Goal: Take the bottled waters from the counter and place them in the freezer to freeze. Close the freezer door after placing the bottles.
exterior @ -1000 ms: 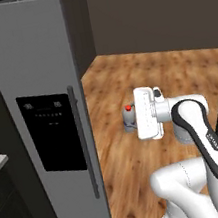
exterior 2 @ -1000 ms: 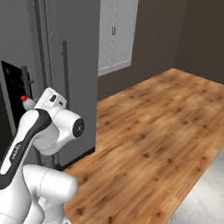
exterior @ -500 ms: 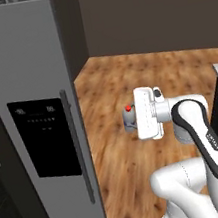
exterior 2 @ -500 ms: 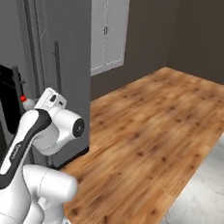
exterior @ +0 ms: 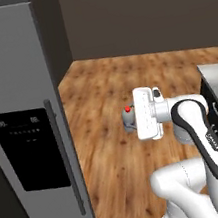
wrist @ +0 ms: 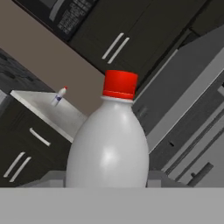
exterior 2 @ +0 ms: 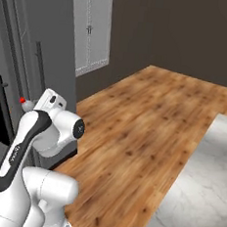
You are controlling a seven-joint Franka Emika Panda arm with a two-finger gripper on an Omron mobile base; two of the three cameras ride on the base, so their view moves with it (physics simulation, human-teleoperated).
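Gripper (exterior: 132,122): I see it clamped on a white red-capped bottle (wrist: 109,144).
Held bottle: right of the grey freezer door (exterior: 32,139).
Second bottle (wrist: 58,96): on the marble counter (wrist: 48,111), well apart.

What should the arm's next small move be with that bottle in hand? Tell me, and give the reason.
Probably bring the base around the freezer door toward the open compartment. The gripper is shut on a bottled water, red cap up, held over the wood floor; the door's outer face stands between it and the shelves. The second bottle waits on the counter.
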